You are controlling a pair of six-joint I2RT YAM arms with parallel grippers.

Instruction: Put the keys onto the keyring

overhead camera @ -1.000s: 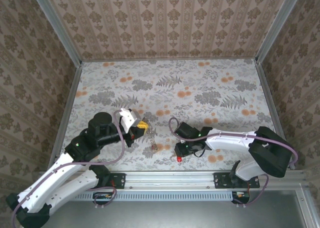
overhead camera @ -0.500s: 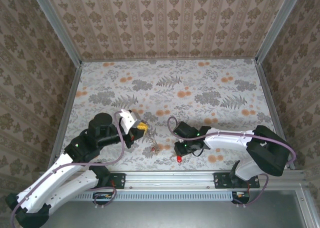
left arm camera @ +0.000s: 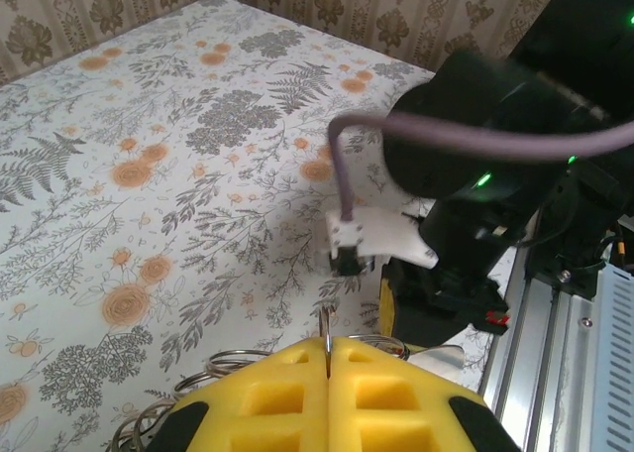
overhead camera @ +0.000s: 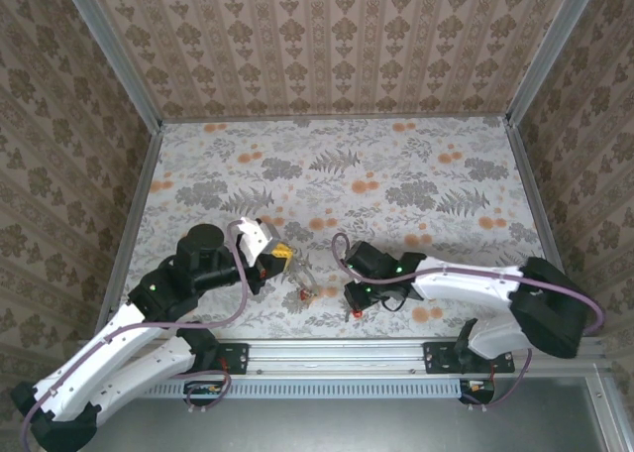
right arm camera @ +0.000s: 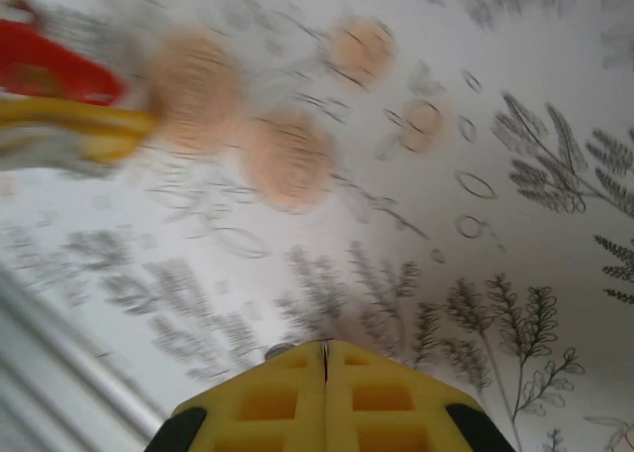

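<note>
Keyring [left arm camera: 223,356] — shiny metal wire (thin); table cover [left arm camera: 149,174] matt.

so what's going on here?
Left gripper is shut on the wire keyring, near the front edge of the table. Right gripper is also shut, with nothing visible between its pads. It sits low beside the ring, the red key close by. A red key is on the ring.

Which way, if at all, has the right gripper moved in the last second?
Yes, slightly: the right gripper has edged left, judged against the front rail's right bracket.
</note>
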